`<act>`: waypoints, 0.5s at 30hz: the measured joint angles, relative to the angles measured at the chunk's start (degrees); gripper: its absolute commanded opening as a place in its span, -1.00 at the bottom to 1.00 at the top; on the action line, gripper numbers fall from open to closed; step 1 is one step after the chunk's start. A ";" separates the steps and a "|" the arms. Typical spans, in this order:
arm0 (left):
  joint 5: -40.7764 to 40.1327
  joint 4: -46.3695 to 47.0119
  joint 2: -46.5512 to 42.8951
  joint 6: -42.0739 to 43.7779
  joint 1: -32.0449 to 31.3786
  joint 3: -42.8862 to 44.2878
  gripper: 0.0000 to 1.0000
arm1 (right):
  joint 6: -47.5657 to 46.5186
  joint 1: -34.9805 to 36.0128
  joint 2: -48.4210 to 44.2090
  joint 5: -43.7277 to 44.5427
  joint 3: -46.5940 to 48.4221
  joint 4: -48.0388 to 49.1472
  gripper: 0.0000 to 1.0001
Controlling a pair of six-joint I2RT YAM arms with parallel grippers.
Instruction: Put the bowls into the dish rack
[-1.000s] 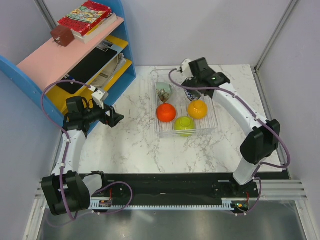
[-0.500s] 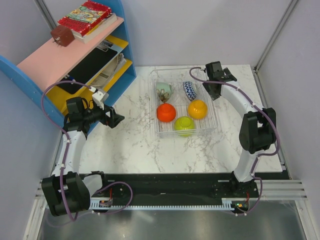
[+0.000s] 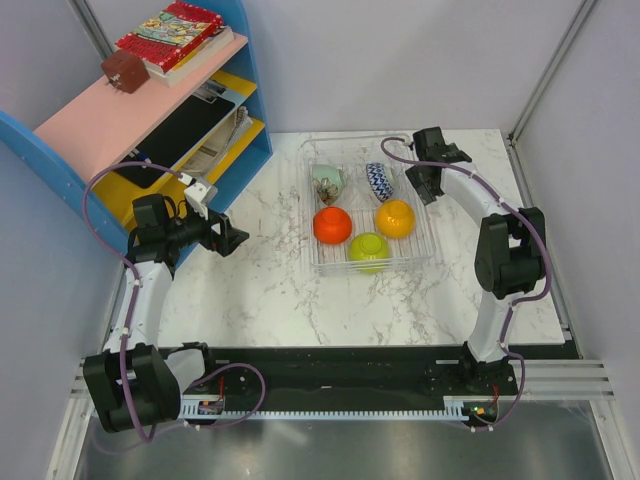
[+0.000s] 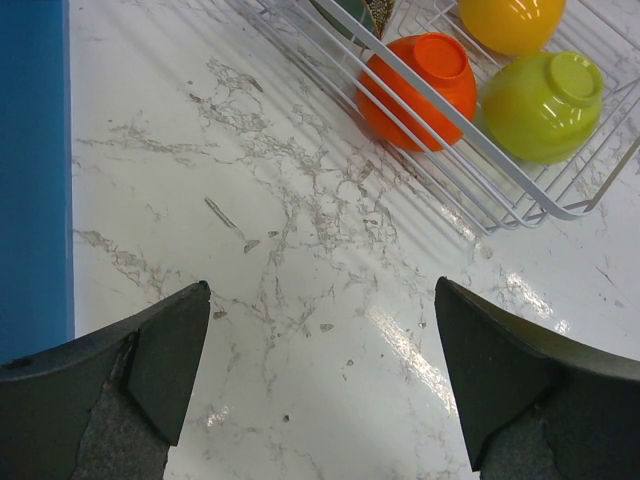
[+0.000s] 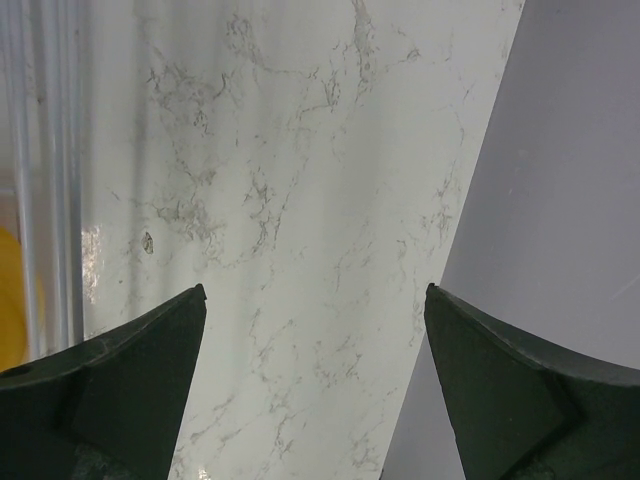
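Note:
The clear dish rack (image 3: 370, 267) stands at the back middle of the marble table. It holds all five bowls: pale green with brown outside (image 3: 326, 183), blue-and-white (image 3: 379, 181), red-orange (image 3: 332, 225), orange-yellow (image 3: 395, 218) and yellow-green (image 3: 368, 249). My left gripper (image 3: 235, 238) is open and empty, well above bare table left of the rack (image 4: 470, 130). Its view shows the red-orange (image 4: 418, 90) and yellow-green (image 4: 545, 105) bowls upside down. My right gripper (image 3: 424, 188) is open and empty, above the rack's right edge (image 5: 40, 150).
A blue-and-pink shelf unit (image 3: 150, 110) with books (image 3: 170, 35) stands at the back left, close behind my left arm. Grey walls (image 5: 570, 150) close the back and right sides. Bare marble lies in front of the rack.
My right gripper has drawn away from the blue-and-white bowl, which now stands free in the rack, and swung right to the rack's right edge. The left arm has not moved.

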 measured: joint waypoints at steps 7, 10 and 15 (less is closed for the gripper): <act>0.00 0.00 0.00 0.00 0.00 -0.07 0.99 | -0.04 0.04 -0.02 -1.16 0.09 -0.50 0.94; 0.00 0.00 0.00 0.00 0.00 -0.13 0.99 | 0.02 0.74 -0.02 -1.86 0.24 -1.60 0.94; 0.02 0.00 0.00 0.00 0.00 -0.17 0.99 | 1.66 1.84 -0.04 -3.98 1.25 -4.22 0.94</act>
